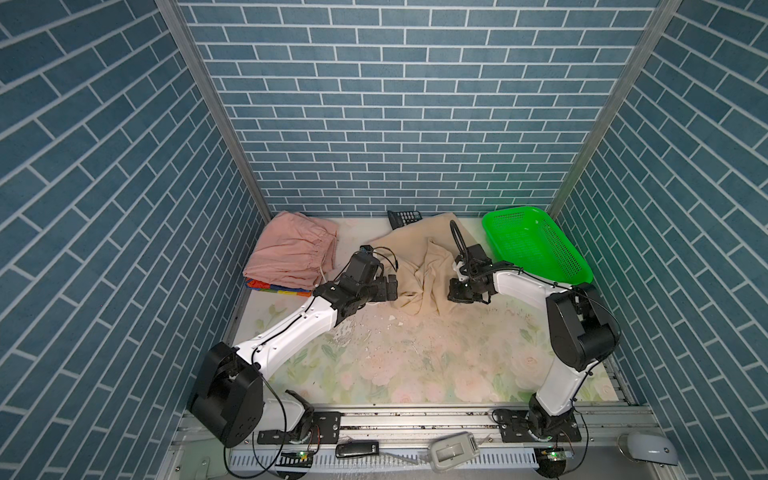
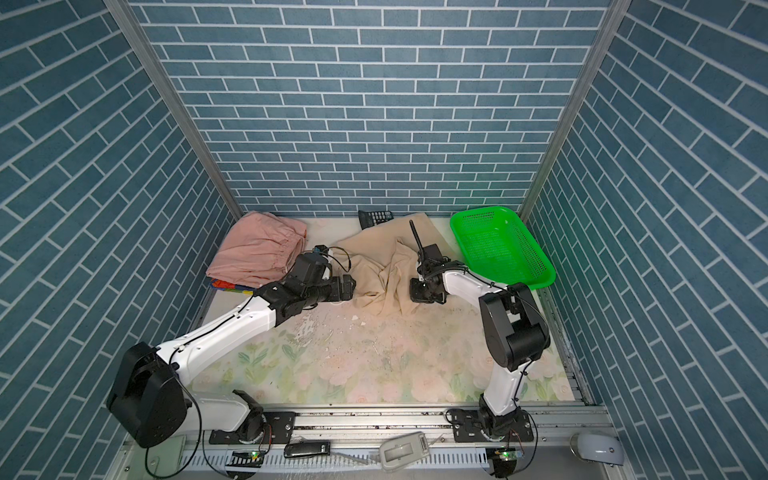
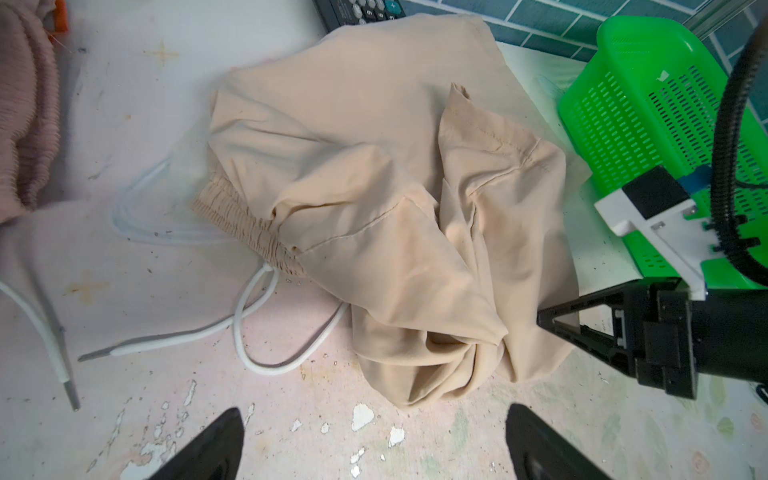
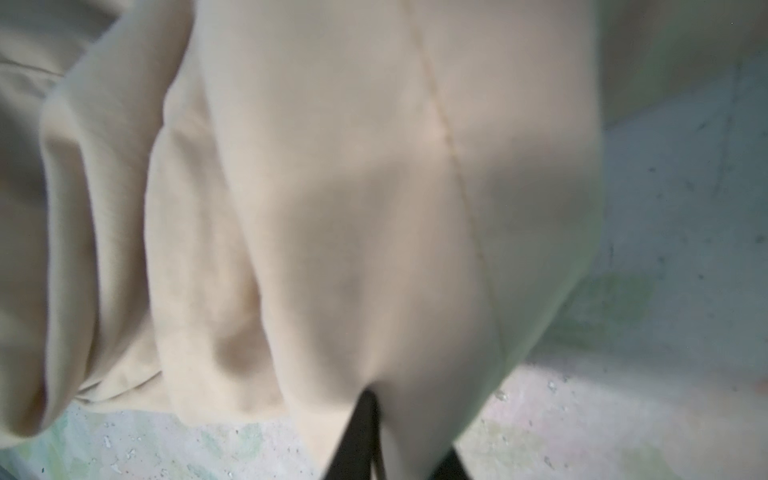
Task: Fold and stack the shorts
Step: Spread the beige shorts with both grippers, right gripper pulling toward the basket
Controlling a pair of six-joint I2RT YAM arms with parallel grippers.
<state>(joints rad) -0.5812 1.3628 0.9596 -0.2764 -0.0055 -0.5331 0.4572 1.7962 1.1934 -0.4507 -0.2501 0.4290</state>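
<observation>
The beige shorts (image 1: 415, 270) (image 2: 380, 272) lie crumpled at the middle back of the table, their gathered waistband (image 3: 245, 224) and white drawstring (image 3: 266, 332) showing in the left wrist view. My right gripper (image 1: 452, 291) (image 2: 414, 291) (image 3: 544, 320) (image 4: 386, 419) is shut on a fold at their right edge. My left gripper (image 1: 390, 289) (image 2: 350, 286) (image 3: 374, 440) stands open just left of them, over bare table with nothing between its fingers. The folded pink shorts (image 1: 291, 253) (image 2: 257, 249) (image 3: 25, 124) rest on the rainbow-striped shorts (image 1: 270, 286) (image 2: 226, 286) at the back left.
A green mesh basket (image 1: 536, 245) (image 2: 498, 245) (image 3: 631, 124) leans at the back right, close behind my right arm. A dark calculator (image 1: 404, 217) (image 2: 375, 217) (image 3: 361, 10) lies against the back wall, partly under the beige cloth. Blue brick walls enclose three sides.
</observation>
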